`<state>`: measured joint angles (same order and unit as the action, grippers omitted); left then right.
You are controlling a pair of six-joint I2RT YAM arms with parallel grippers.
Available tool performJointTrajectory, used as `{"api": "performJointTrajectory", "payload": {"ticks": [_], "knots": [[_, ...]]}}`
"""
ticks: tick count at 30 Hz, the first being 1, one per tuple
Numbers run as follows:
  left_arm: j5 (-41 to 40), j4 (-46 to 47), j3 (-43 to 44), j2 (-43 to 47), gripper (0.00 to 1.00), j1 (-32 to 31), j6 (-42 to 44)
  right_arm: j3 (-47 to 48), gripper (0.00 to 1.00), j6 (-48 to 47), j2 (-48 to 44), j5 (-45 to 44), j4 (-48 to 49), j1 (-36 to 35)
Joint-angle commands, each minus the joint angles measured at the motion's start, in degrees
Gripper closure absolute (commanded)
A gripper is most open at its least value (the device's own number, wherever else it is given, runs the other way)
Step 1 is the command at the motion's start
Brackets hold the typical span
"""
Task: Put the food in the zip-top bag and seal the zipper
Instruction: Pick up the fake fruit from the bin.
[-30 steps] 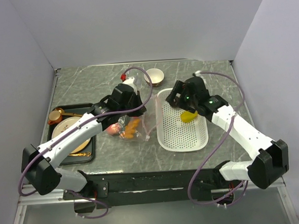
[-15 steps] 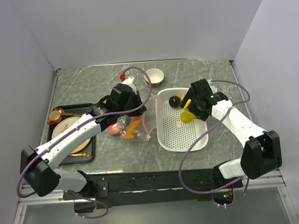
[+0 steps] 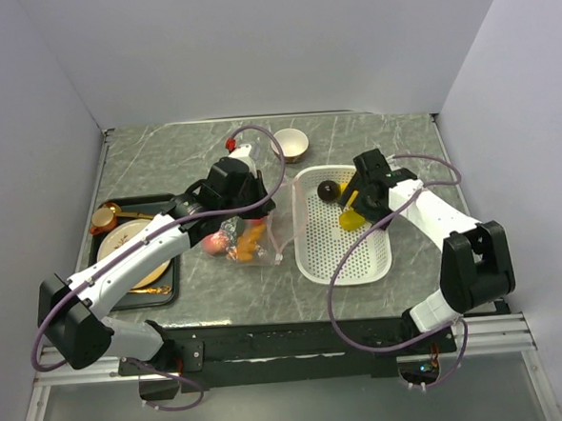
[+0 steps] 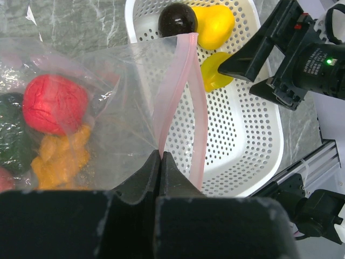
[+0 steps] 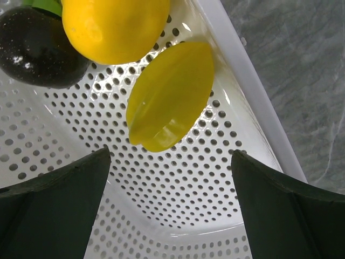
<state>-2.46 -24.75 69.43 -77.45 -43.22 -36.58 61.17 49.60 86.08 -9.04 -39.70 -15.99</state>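
My right gripper (image 5: 170, 162) has swung back over the white basket (image 3: 346, 259) and now hangs wide open, the yellow piece (image 5: 170, 97) at its 12 o'clock, ready for picking, while my left gripper (image 4: 161, 162) stays pinched on the zipper (image 4: 183, 91), holding the zip-top bag (image 3: 240, 237) open at the basket's 9 o'clock.

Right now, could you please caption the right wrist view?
Open right gripper hovers above a yellow food piece in the white basket.

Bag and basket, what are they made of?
The bag looks like thin clear plastic film: crinkly, shiny, and you can see the food through it. The basket looks like hard white plastic, smooth and slightly glossy, with rows of round holes.
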Motion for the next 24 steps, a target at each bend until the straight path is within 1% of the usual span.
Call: {"api": "performJointTrajectory", "payload": {"ticks": [1, 7, 11, 15, 18, 19, 20, 21, 22, 24], "knots": [[-0.4, 0.8, 0.4, 1.6, 0.99, -0.2, 0.6, 2.6, 0.0, 0.2, 2.3, -1.9, 2.1, 0.7], [-0.4, 0.8, 0.3, 1.5, 0.99, -0.2, 0.3, 2.0, 0.0, -0.7, 5.8, -2.2, 4.1, 0.8], [-0.7, 1.1, -0.4, 1.8, 0.99, -0.2, 0.0, 0.6, 0.0, -1.5, 5.9, -1.7, 6.8, 0.8], [-1.2, 0.4, 0.2, 1.2, 0.99, -0.1, 0.4, 0.1, 0.05, -2.2, 6.4, -1.5, 7.6, 0.9], [-1.4, 0.2, 0.5, 1.1, 0.99, -0.2, 0.6, 0.0, 0.19, -2.6, 6.7, -1.2, 7.6, 0.9], [-1.5, 0.3, 0.5, 1.0, 0.99, -0.2, 0.6, -0.7, 0.27, -2.7, 6.6, -1.1, 7.8, 0.9], [-1.5, 0.3, 0.4, 0.9, 0.99, -0.2, 0.6, -1.2, 0.3, -2.8, 6.2, -0.5, 8.7, 0.9], [-1.6, 0.2, 0.4, 0.9, 0.99, -0.2, 0.6, -1.8, 0.37, -2.9, 5.5, -0.3, 9.1, 0.9], [-1.6, 0.2, 0.4, 0.8, 0.99, -0.2, 0.6, -2.8, 0.41, -3.1, 5.2, -0.1, 9.6, 0.9], [-1.5, 0.2, 0.3, 0.5, 0.99, -0.2, 0.5, -3.5, 0.45, -3.5, 4.4, 0.5, 10.1, 0.9]]}}
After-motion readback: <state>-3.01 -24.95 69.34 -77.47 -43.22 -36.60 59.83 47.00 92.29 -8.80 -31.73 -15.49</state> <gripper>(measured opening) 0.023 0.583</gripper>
